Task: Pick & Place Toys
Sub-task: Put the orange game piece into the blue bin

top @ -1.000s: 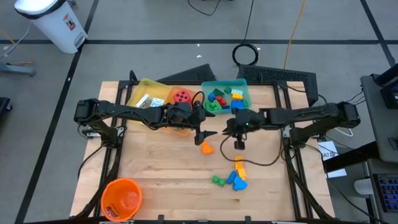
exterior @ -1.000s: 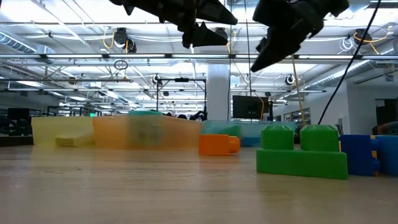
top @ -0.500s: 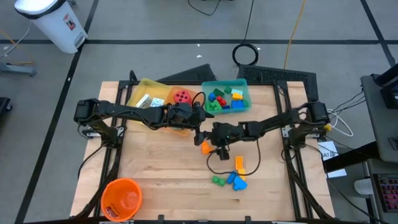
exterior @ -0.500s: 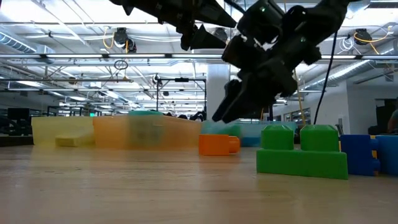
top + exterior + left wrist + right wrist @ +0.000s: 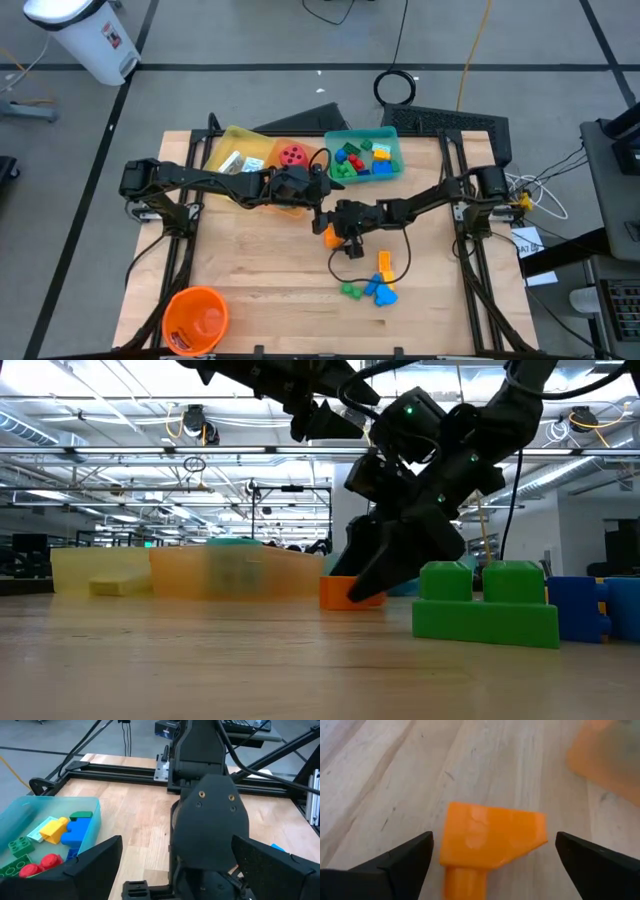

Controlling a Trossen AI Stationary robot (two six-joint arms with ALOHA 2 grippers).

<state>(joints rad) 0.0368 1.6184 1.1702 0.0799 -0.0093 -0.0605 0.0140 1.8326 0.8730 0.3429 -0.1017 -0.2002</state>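
The surface (image 5: 250,270) is pale wood with a fine grain. On it lies an orange brick (image 5: 490,840), and near it a green brick (image 5: 487,603), a blue one (image 5: 377,288) and a yellow one (image 5: 384,262). The trays along the far edge are translucent yellow (image 5: 232,140), orange (image 5: 275,150) and teal (image 5: 392,135); the teal one has red, green, blue and yellow bricks. A red die (image 5: 292,155) sits in the orange tray. The bucket (image 5: 196,318) at the near left corner is orange. Both tools, left (image 5: 322,214) and right (image 5: 338,238), are black.

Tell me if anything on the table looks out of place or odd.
Nothing looks damaged. Some toys lie loose outside the trays: an orange brick between the right pincer's open fingers, and a small brick cluster nearby.
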